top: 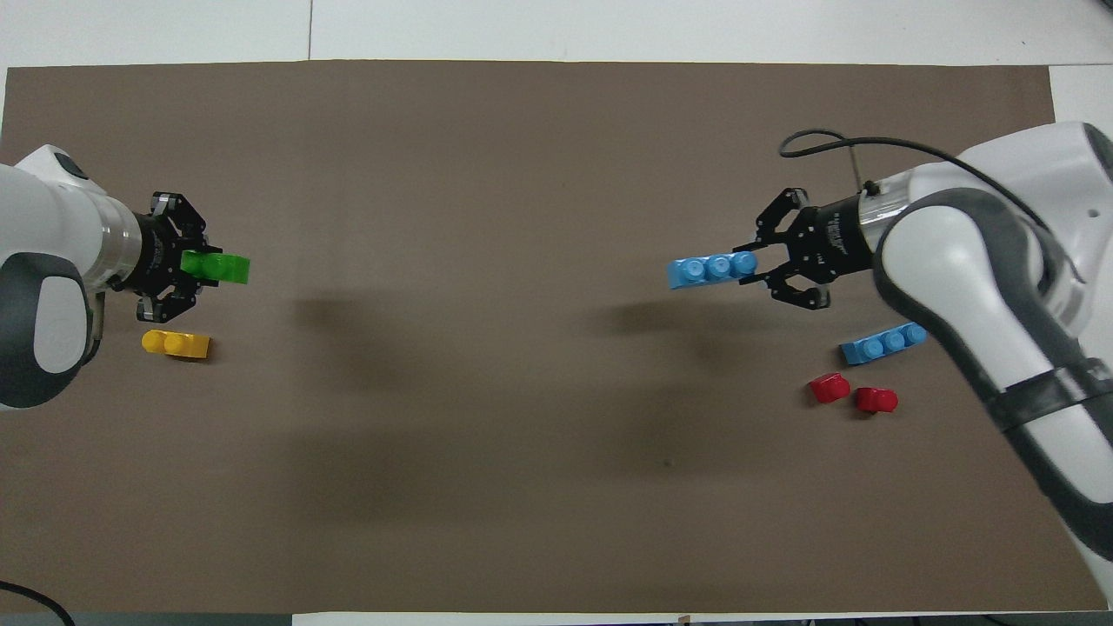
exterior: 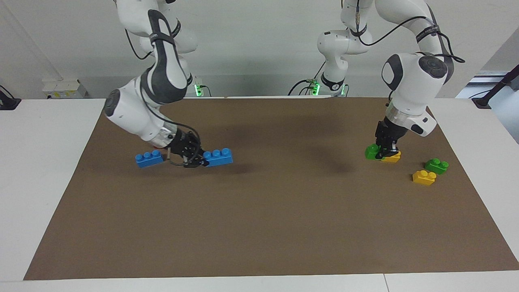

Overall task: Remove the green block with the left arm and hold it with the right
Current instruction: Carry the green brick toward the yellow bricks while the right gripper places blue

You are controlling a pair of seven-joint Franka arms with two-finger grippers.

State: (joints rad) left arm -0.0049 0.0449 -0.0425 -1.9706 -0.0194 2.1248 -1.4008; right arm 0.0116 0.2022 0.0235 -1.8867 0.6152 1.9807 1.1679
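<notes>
My left gripper [exterior: 385,152] is shut on a green block [exterior: 372,151] and holds it high over the mat at the left arm's end, above and to one side of a yellow brick [exterior: 392,156]. In the overhead view the left gripper [top: 196,265] and the held green block [top: 219,268] show apart from that yellow brick [top: 176,344]. My right gripper [exterior: 198,162] is shut on a blue three-stud brick [exterior: 218,157] and holds it high over the mat at the right arm's end. It also shows in the overhead view [top: 761,265] with the blue brick [top: 713,269].
A second green block [exterior: 436,165] and a second yellow brick [exterior: 424,177] lie on the brown mat [exterior: 259,223], both hidden under the left arm in the overhead view. A loose blue brick [top: 883,342] and two red bricks [top: 829,388] [top: 876,399] lie by the right arm.
</notes>
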